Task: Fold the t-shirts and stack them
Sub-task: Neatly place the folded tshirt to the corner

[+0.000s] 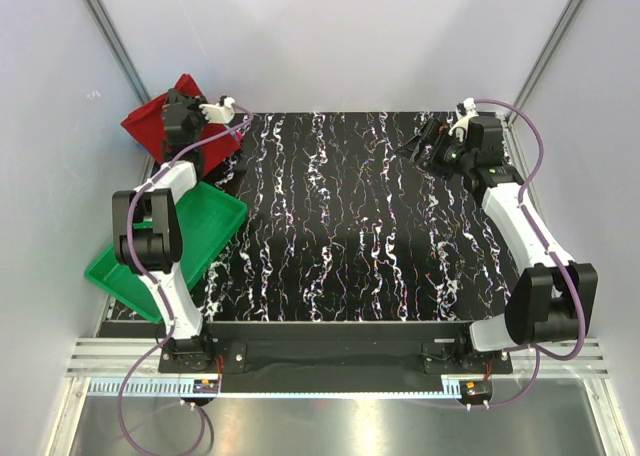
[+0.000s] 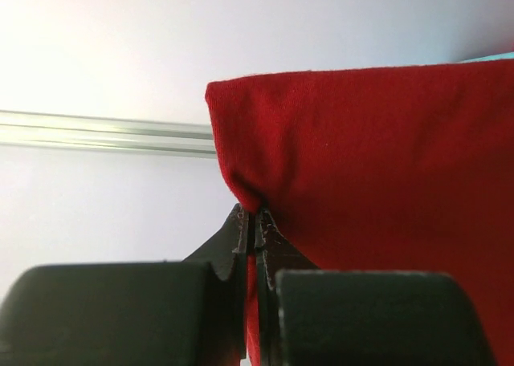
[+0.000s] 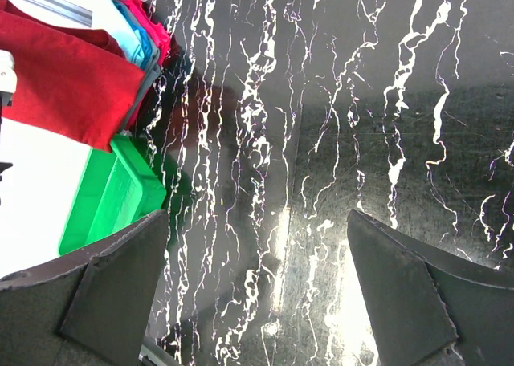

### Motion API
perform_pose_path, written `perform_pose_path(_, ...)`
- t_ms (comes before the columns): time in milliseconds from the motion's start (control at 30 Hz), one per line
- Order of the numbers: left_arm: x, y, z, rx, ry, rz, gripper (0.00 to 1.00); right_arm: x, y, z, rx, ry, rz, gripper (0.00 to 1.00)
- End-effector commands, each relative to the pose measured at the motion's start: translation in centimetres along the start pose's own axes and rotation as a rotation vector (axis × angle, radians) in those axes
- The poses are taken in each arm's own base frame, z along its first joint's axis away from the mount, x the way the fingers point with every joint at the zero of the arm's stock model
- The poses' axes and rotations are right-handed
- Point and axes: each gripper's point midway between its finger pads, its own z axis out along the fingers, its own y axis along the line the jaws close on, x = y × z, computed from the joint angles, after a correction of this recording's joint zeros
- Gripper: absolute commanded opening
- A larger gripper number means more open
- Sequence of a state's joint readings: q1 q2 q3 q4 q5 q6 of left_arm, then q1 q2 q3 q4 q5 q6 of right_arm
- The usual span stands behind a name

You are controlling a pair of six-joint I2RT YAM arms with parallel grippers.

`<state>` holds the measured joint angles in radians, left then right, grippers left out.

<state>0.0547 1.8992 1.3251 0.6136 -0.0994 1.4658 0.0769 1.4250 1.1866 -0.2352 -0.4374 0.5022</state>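
Observation:
A dark red t-shirt (image 1: 145, 124), folded flat, hangs at the far left corner of the table. My left gripper (image 1: 178, 104) is shut on its far edge. In the left wrist view the fingers (image 2: 255, 221) pinch the red cloth (image 2: 369, 157) just under a folded corner. A bright cyan-blue t-shirt (image 3: 138, 43) shows as a narrow band behind the red t-shirt (image 3: 68, 85) in the right wrist view. My right gripper (image 1: 416, 144) hovers open over the far right of the table, with nothing between its fingers (image 3: 257, 246).
A green plastic tray (image 1: 215, 231) sits tilted over the table's left edge, below the red t-shirt, and shows too in the right wrist view (image 3: 108, 201). The table top (image 1: 350, 226) is black with white veins. White walls and an aluminium rail (image 2: 104, 133) close in the left side.

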Motion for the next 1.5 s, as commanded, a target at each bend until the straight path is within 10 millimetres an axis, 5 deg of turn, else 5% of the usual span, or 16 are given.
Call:
perform_pose_path(0, 0.3, 8.4, 0.5, -0.275, -0.06, -0.063, 0.0, -0.6, 0.3, 0.6, -0.015, -0.017, -0.029, 1.0)
perform_pose_path(300, 1.4, 7.8, 2.9, -0.292, -0.126, -0.109, 0.0, -0.5, -0.2, 1.4, -0.009, -0.001, -0.018, 1.0)
perform_pose_path(633, 3.2, 4.4, 5.7, -0.214, -0.147, -0.182, 0.0, 0.0, -1.1, 2.2, 0.012, 0.017, -0.01, 1.0)
perform_pose_path(800, 4.6, 5.1, 6.2, -0.245, -0.178, -0.31, 0.0, -0.2, -1.3, 2.7, 0.017, 0.017, -0.007, 1.0)
perform_pose_path(833, 4.5, 3.1, 7.4, -0.227, -0.183, -0.332, 0.0, -0.2, -1.7, 2.9, 0.032, 0.015, -0.011, 1.0)
perform_pose_path(1133, 4.5, -0.6, 9.3, -0.163, -0.181, -0.347, 0.0, -0.3, -2.4, 3.1, 0.055, 0.009, -0.018, 1.0)
perform_pose_path(1467, 6.1, -1.8, 10.4, -0.156, -0.153, -0.451, 0.0, 0.2, -3.0, 3.6, 0.068, 0.022, -0.014, 1.0)
